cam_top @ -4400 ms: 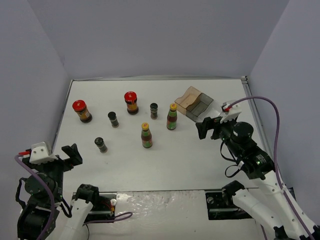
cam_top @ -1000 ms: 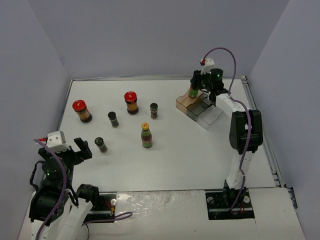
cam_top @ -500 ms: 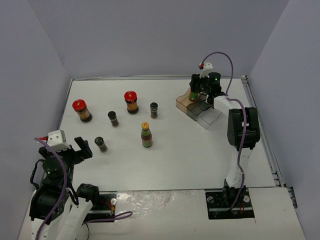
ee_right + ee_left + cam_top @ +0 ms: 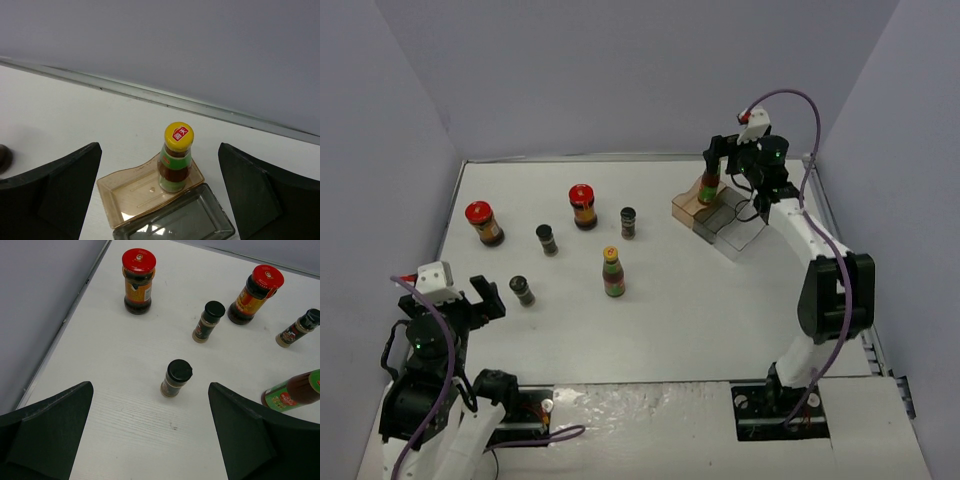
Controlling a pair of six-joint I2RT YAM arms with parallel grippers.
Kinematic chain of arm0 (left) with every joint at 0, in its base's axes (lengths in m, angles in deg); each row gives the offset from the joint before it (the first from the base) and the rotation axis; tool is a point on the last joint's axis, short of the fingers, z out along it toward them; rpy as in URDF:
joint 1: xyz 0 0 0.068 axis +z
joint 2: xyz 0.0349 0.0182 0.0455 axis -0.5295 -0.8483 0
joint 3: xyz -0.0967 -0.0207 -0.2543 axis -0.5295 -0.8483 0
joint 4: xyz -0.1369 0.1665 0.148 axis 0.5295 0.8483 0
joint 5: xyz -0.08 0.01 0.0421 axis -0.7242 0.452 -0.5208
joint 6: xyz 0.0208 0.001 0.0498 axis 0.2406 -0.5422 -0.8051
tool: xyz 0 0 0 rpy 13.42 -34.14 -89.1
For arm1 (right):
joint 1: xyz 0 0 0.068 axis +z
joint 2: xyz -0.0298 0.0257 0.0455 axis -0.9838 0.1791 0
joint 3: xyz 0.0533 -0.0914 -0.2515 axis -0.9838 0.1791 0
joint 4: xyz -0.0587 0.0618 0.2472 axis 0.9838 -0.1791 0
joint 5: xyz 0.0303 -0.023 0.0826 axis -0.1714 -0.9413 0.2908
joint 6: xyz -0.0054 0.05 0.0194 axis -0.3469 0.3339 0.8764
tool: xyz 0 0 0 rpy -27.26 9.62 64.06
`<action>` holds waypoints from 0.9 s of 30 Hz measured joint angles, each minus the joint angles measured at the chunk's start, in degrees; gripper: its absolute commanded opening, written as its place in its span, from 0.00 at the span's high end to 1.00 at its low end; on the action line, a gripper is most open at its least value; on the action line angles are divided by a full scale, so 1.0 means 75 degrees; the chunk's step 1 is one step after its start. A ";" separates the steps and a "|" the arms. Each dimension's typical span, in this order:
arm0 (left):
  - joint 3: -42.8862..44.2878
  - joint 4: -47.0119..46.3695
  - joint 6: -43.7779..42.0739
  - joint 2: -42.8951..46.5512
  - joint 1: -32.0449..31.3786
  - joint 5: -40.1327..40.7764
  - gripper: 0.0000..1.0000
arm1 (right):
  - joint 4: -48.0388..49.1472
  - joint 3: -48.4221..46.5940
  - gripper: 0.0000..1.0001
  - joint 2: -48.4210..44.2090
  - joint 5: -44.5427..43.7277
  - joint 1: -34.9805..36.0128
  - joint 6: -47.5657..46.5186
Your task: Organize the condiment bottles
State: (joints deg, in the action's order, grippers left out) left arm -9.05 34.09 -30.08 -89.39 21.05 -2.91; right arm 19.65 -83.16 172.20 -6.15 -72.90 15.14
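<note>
So the right claw (image 4: 723, 163) is spread wide open and holding nothing. It hangs just above and behind one tall yellow-capped bottle (image 4: 176, 160), which stands upright on its own in the amber compartment (image 4: 127, 195) of the clear tray (image 4: 740, 235) at the far right of the bench (image 4: 670, 330). My worry is the exit. That bottle is tall and slim and sits right at the corner of its compartment, next to the divider. If the arm backs out low or swings sideways, I reckon a finger clips the cap and it tips over onto the next compartment. The tray looks like light plastic too, so a bump could slide the whole thing. Going straight up first seems the safe bet.

The other six are out on the bench. The second tall bottle (image 4: 612, 271) is near the middle, the two red-lidded jars (image 4: 483, 222) (image 4: 583, 205) are toward the far left, and the three little shakers (image 4: 547, 238) (image 4: 628, 221) (image 4: 522, 289) are scattered between them. The left claw (image 4: 485, 300) is open and empty as well, parked at the near left with the nearest shaker just ahead of it. Those shakers are tiny and round, so an off-centre pinch would probably knock one down and send it rolling.
</note>
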 measured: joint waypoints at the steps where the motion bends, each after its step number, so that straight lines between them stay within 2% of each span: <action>1: 0.0000 -0.0002 0.0000 0.0002 0.0000 0.0000 0.03 | -0.0142 0.0142 0.00 -0.0437 0.0066 0.0010 0.0014; 7: -0.0003 0.0000 0.0000 0.0036 0.0000 -0.0020 0.03 | -0.0881 0.1407 0.00 -0.3249 0.0630 0.0541 -0.0020; 10: -0.0008 0.0003 0.0000 0.0099 0.0000 -0.0017 0.03 | -0.0955 0.2173 0.00 -0.4349 0.0910 0.1423 -0.0025; 13: -0.0027 0.0000 0.0000 0.0204 0.0000 -0.0015 0.03 | -0.1005 0.2936 0.00 -0.4928 0.1228 0.2306 0.0010; 20: -0.0057 0.0001 0.0000 0.0284 0.0000 -0.0009 0.03 | -0.1146 0.3823 0.00 -0.4602 0.1298 0.3864 -0.0146; 27: -0.0073 0.0010 0.0003 0.0284 0.0000 -0.0003 0.03 | -0.0723 0.3849 0.00 -0.3507 0.1315 0.4674 -0.0275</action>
State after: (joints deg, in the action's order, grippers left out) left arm -9.59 34.16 -30.06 -87.25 21.05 -2.93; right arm 14.23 -54.29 145.90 3.71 -37.84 13.07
